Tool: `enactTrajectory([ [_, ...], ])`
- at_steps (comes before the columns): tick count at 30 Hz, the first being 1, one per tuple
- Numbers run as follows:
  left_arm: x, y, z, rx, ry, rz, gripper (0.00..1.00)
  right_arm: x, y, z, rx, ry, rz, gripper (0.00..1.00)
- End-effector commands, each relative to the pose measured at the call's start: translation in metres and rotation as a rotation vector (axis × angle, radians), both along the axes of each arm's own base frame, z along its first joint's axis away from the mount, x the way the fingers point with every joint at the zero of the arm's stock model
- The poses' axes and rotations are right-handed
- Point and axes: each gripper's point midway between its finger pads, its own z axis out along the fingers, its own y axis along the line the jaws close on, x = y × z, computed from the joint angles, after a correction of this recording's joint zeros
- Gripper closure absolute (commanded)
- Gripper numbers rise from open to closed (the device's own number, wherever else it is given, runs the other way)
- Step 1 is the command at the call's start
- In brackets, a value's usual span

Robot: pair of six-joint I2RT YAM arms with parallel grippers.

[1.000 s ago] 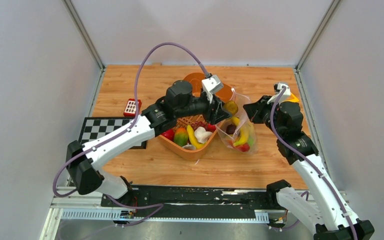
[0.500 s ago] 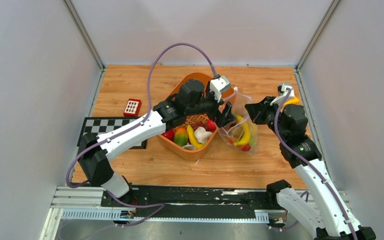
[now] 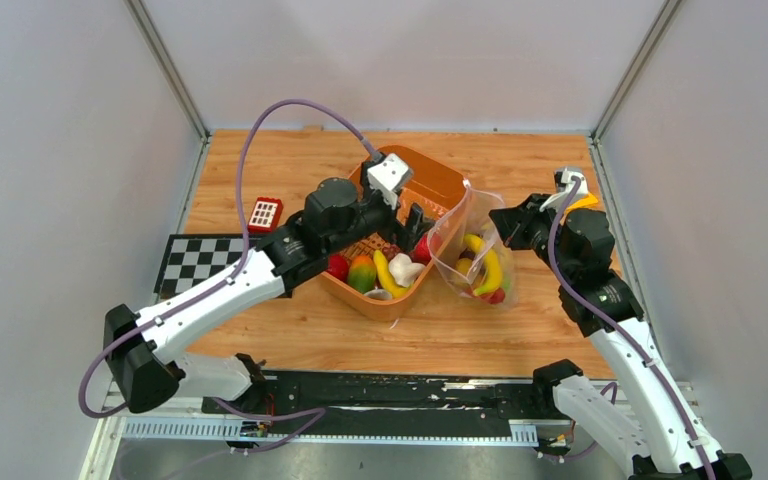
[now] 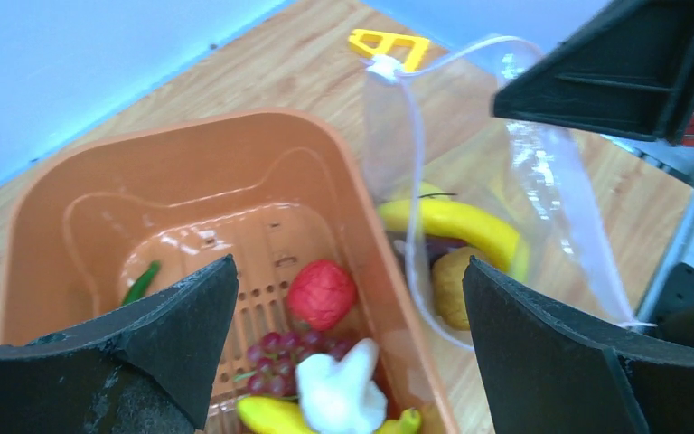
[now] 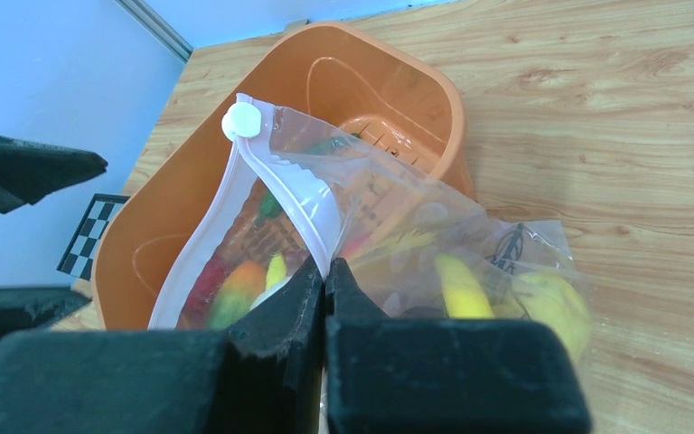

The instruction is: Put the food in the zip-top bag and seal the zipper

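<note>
The clear zip-top bag (image 3: 472, 255) stands open beside the orange basket (image 3: 438, 178), holding a banana (image 3: 491, 270) and other food. My right gripper (image 5: 325, 268) is shut on the bag's mouth edge, on the whitish zipper (image 5: 276, 172) strip with its slider (image 5: 242, 119). My left gripper (image 4: 351, 271) hangs open and holds nothing above the basket (image 4: 190, 145), left of the bag (image 4: 542, 181). Below it lie a red fruit (image 4: 322, 293), grapes (image 4: 276, 354) and a white garlic bulb. A mango (image 3: 362, 272) also sits in the basket.
A red toy block (image 3: 264, 214) and a checkerboard (image 3: 195, 258) lie left of the basket. A yellow object (image 4: 389, 42) lies on the wooden table behind the bag. Grey walls close in the table on three sides.
My left gripper has opened wide at the bag's mouth and drawn back left over the basket. The right gripper has kept its hold on the bag edge.
</note>
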Motion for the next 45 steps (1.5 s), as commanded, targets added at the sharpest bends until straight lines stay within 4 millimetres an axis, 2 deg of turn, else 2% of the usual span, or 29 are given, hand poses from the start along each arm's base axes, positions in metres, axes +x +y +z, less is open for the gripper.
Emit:
enactTrajectory([
  [1, 0.034, 0.034, -0.010, 0.032, -0.022, 0.130, 0.00, 0.001, -0.003, 0.008, 0.005, -0.026, -0.015, 0.99],
  [5, 0.066, 0.063, -0.058, 0.119, 0.087, 0.253, 0.00, 0.002, -0.003, 0.009, 0.006, -0.028, -0.014, 0.99],
  [7, 0.084, 0.081, -0.089, 0.214, 0.152, 0.350, 0.00, 0.002, -0.002, 0.010, 0.008, -0.029, -0.010, 0.99],
  [10, 0.100, 0.104, -0.121, 0.357, 0.207, 0.475, 0.00, 0.002, -0.002, 0.010, 0.004, -0.029, -0.011, 0.99],
  [17, 0.119, 0.116, -0.174, 0.563, 0.277, 0.545, 0.02, 0.002, -0.002, 0.010, 0.006, -0.028, -0.010, 0.99],
  [26, 0.136, 0.118, -0.211, 0.647, 0.311, 0.610, 0.03, 0.001, -0.004, 0.010, -0.002, -0.033, -0.016, 0.99],
  [36, 0.135, 0.124, -0.255, 0.691, 0.383, 0.675, 0.08, 0.002, -0.005, 0.010, -0.005, -0.033, -0.021, 0.99],
  [40, 0.133, 0.120, -0.269, 0.700, 0.414, 0.653, 0.09, 0.002, -0.005, 0.010, -0.006, -0.036, -0.022, 0.99],
  [42, 0.132, 0.115, -0.275, 0.696, 0.434, 0.630, 0.12, 0.003, -0.005, 0.009, -0.006, -0.033, -0.023, 0.99],
  [45, 0.128, 0.107, -0.285, 0.674, 0.477, 0.573, 0.29, 0.003, -0.005, 0.008, -0.010, -0.032, -0.023, 0.99],
])
